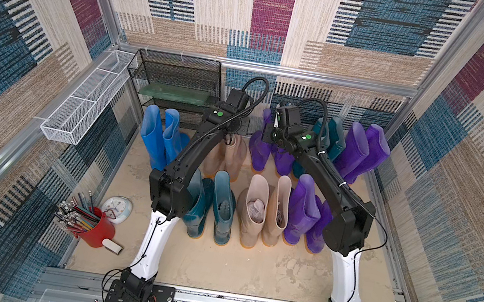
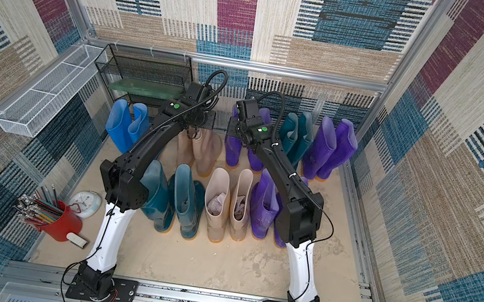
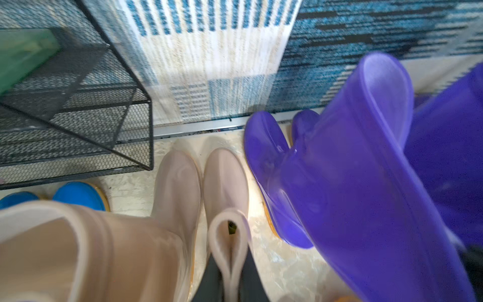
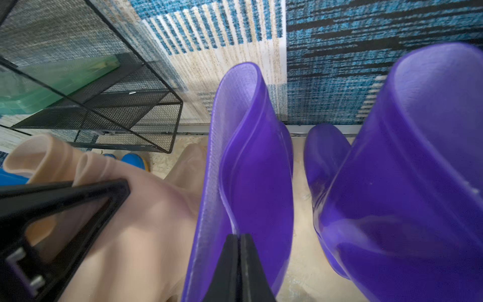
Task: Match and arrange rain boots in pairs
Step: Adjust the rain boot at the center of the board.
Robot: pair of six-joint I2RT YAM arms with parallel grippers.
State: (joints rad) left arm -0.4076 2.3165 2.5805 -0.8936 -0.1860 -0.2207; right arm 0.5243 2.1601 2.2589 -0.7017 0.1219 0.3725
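While the left gripper (image 3: pixel 230 264) is pinching the folded cuff of a beige boot (image 3: pixel 225 183) tight between its fingers, the right gripper (image 4: pixel 239 251) is squeezing its own together on the rim of a purple boot (image 4: pixel 251 170). Both are standing side by side in the back row of boots, just above the centre of both top views, beige left of purple.

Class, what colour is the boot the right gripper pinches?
The boot in the right gripper is purple; best seen in the right wrist view.
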